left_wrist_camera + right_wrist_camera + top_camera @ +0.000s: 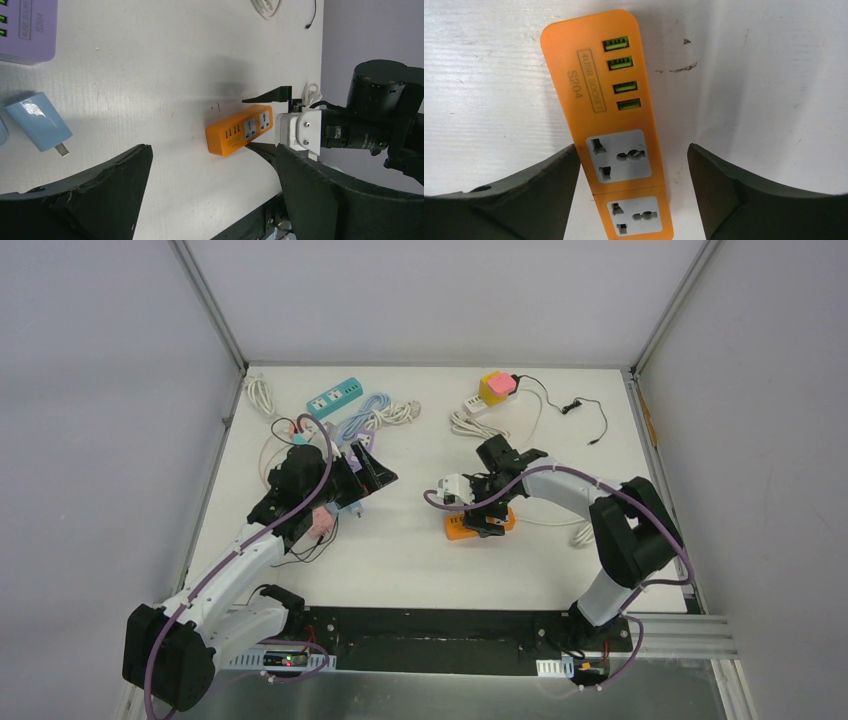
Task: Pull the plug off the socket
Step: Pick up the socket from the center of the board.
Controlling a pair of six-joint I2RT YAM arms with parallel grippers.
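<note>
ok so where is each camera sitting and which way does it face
Top external: above and behind the bases, looking down on the table; both arms show.
Left wrist: on the left gripper, looking across the table at the right gripper; its own open fingers show.
Right wrist: looking straight down between its own open fingers.
Shared: all three show the orange power strip.

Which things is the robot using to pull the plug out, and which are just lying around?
For the job:
orange power strip
right gripper, with jaws open astride it

Lying around:
purple power strip
blue adapter
teal power strip
pink-and-yellow cube socket
</note>
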